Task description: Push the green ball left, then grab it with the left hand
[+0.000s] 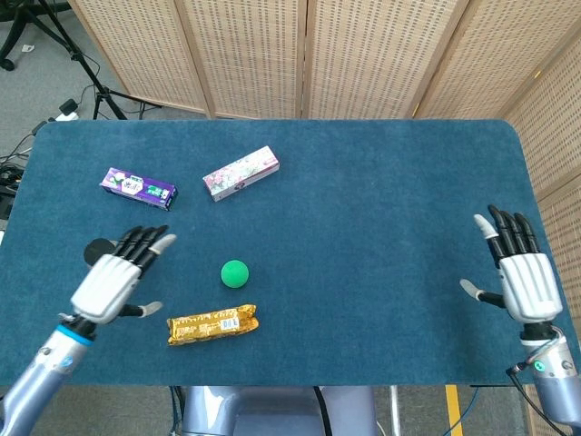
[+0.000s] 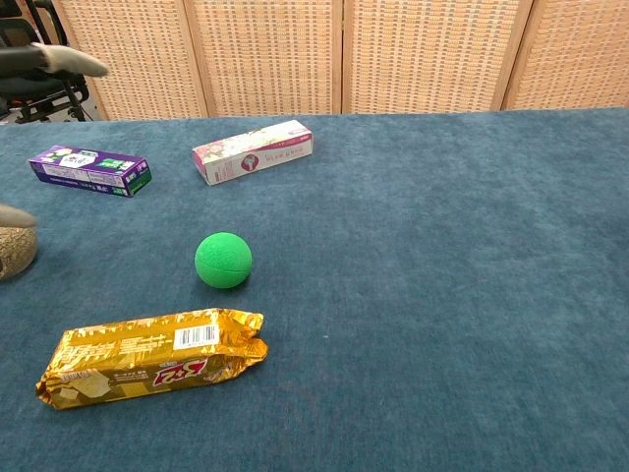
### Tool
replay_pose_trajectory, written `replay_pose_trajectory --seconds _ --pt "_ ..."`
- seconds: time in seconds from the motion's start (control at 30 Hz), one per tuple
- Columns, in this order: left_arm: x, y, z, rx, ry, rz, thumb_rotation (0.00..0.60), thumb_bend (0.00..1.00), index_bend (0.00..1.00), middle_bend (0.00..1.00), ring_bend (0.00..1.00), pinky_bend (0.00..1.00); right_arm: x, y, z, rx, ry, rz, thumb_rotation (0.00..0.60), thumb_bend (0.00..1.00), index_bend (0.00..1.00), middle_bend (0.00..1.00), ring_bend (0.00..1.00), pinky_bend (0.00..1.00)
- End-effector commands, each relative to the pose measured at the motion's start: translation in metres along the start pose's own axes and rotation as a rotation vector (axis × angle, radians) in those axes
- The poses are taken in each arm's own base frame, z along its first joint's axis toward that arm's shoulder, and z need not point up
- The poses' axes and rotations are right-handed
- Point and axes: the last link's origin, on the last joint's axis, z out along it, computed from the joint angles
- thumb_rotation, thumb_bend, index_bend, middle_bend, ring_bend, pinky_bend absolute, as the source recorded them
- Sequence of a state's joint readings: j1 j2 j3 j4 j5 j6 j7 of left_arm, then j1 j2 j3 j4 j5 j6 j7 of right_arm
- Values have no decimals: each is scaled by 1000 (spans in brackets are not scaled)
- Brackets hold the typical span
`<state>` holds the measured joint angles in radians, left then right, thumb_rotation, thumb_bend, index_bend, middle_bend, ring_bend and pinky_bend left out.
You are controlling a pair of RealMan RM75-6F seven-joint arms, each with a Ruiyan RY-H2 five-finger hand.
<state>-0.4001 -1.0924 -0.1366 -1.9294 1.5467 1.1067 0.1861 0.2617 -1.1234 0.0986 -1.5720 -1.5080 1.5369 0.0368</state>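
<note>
The ball (image 1: 234, 272) sits free on the table (image 1: 399, 200), left of centre, touching nothing. At its 6 o'clock lies the gold packet (image 1: 212, 325), near but apart; at 12 o'clock, well apart, the pink box (image 1: 241, 173). The left hand (image 1: 116, 280) hovers at the ball's 9 o'clock, fingers spread, holding nothing, partly covering the jar (image 1: 97, 247). The purple box (image 1: 138, 188) lies at 10 o'clock. The right hand (image 1: 519, 272) is far off at 3 o'clock, also spread and empty. Judging by this layout, the push looks finished; the grab is not yet done, and the left hand must close the gap.
</note>
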Motion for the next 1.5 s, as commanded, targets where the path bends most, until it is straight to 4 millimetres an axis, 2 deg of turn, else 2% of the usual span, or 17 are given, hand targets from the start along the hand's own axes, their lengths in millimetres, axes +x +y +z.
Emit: replay_pose_trajectory --seconds 0.03,0.13,0.33,0.47,0.63,0.8,0.9,1.1,1.17,1.23,1.37,1.5 --pt "-12 32 39 -72 -78 23 600 0 0 0 0 0 8 15 -12 -42 11 59 600 0 0 0 0 24" --pt "-29 31 56 -28 -130 48 600 0 0 0 0 0 15 24 -10 -55 27 113 600 0 0 0 0 24" --pt "-47 24 70 44 -165 47 600 0 0 0 0 0 18 30 -8 -64 27 137 600 0 0 0 0 24" --pt "-71 23 83 44 -215 12 600 0 0 0 0 0 19 33 -6 -73 29 159 600 0 0 0 0 24" --pt "-87 20 101 48 -228 5 600 1 0 0 0 0 21 35 -6 -80 33 163 600 0 0 0 0 24" --pt "-97 27 114 23 -222 23 600 27 31 0 0 96 22 37 -5 -89 36 174 600 0 0 0 0 24" --pt "-102 29 122 28 -222 26 600 51 85 14 28 161 23 39 -5 -95 35 181 600 0 0 0 0 24" --pt "-111 38 131 38 -210 -4 600 151 363 267 263 355 24 41 -5 -102 39 191 600 0 0 0 0 24" --pt "-115 40 132 37 -206 -11 600 197 472 357 341 453 25 42 -5 -107 41 191 600 0 0 0 0 24" --pt "-117 41 132 38 -198 -7 600 230 538 406 388 504 26 43 -4 -112 44 196 600 0 0 0 0 24" --pt "-118 42 131 38 -185 -6 600 279 607 464 449 556 27 45 -4 -119 50 202 600 0 0 0 0 24" --pt "-113 39 129 39 -157 -9 600 299 612 468 455 560 28 46 -4 -123 51 205 600 0 0 0 0 24"
